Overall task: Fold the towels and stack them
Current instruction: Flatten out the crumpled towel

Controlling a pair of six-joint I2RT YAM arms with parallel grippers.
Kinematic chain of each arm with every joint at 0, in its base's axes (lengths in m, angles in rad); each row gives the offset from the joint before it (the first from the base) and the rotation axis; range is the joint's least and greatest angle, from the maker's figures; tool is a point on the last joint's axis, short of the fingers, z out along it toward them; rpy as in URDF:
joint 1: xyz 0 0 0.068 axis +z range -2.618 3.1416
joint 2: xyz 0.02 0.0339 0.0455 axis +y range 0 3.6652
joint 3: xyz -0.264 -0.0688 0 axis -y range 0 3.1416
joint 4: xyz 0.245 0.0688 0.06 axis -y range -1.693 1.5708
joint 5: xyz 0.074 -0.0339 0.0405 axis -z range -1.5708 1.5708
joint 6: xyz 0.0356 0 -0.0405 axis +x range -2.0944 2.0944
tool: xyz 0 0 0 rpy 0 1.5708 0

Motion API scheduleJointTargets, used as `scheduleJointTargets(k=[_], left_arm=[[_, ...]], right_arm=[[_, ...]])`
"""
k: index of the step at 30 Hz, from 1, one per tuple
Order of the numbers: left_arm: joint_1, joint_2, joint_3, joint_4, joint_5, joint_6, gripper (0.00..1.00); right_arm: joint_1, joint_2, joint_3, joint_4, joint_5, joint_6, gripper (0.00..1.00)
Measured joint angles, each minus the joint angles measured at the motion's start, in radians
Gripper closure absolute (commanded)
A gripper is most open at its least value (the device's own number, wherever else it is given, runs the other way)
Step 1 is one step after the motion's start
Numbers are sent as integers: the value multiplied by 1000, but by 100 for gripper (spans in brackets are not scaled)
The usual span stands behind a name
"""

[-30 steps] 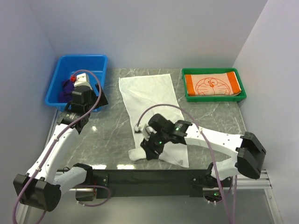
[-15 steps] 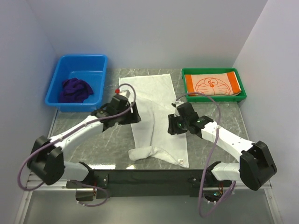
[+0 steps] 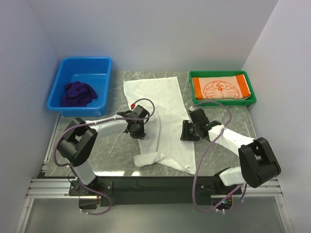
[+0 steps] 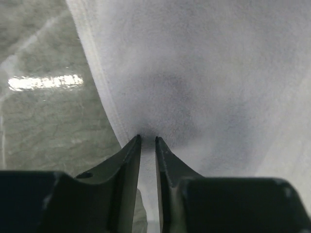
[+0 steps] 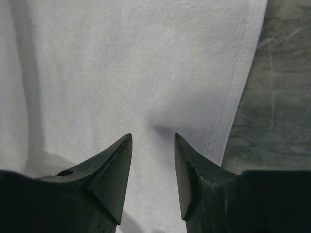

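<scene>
The left gripper [image 4: 147,139] has its dark, flat-sided fingers set almost together, resting on the plain white towel [image 4: 218,73] just inside its stitched left hem (the nap dimples and darkens around the tips). The right gripper [image 5: 153,136] is parted. Its wedge-shaped black fingertips press down on the same soft, looped cloth close to the right hem, with a low pucker between them and nothing clasped. The towel lies spread along the glossy grey marble-patterned table [image 3: 116,153], its near end rumpled. Well apart, the folded orange cartoon-print towel [image 3: 221,90] sits in the green plastic tray [image 3: 218,74], and the crumpled dark purple towel [image 3: 77,93] lies in the blue plastic bin [image 3: 92,80].
</scene>
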Motion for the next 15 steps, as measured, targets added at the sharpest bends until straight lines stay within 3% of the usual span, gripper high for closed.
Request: scheduleJointTargets(k=[7,15], left_arm=[[-3,5,13,-71,-147,-40,78],[93,0,13,-146,-253,-47,75]], right_arm=[[-89,48,-11,9,-24,32,53],[-122,59,-11,28,-48,58,53]])
